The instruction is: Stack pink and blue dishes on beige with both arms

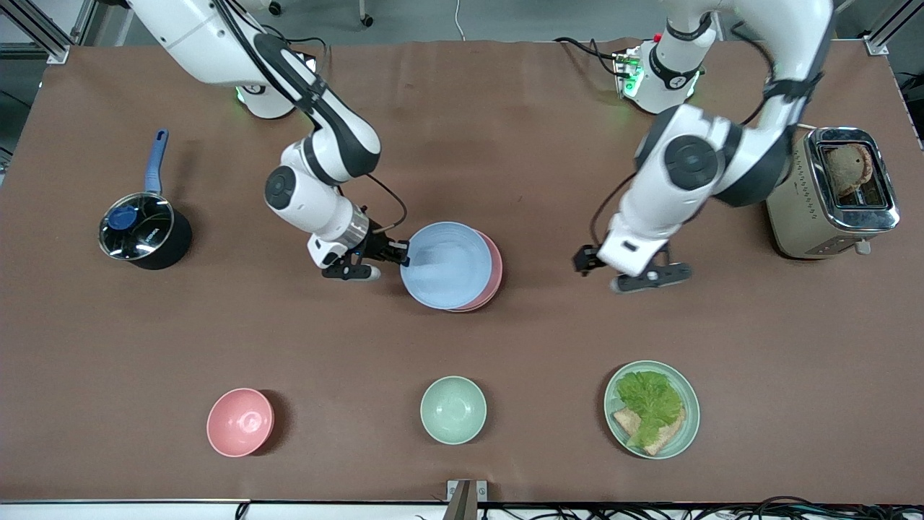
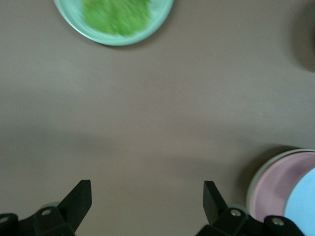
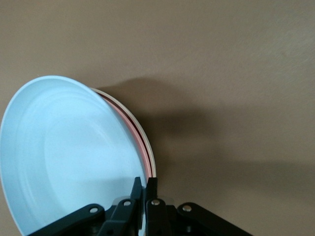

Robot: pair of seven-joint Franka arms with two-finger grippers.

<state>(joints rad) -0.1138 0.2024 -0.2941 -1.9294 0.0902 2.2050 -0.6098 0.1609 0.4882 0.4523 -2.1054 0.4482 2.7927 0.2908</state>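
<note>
My right gripper (image 1: 395,257) (image 3: 146,189) is shut on the rim of the pale blue plate (image 1: 446,264) (image 3: 64,157), at its edge toward the right arm's end of the table. The blue plate is tilted, lying over the pink plate (image 1: 495,274) (image 2: 280,182). Under the pink plate shows the thin cream rim of the beige plate (image 2: 252,183) (image 3: 150,153); the rest of it is hidden. My left gripper (image 1: 635,278) (image 2: 147,201) is open over bare table beside the stack, toward the left arm's end, holding nothing.
A lidded black pot (image 1: 141,232) with a blue handle stands near the right arm's end. A toaster (image 1: 830,195) holding bread stands at the left arm's end. Nearer the front camera are a pink bowl (image 1: 240,422), a mint bowl (image 1: 453,409) and a mint plate (image 1: 689,404) with lettuce and bread.
</note>
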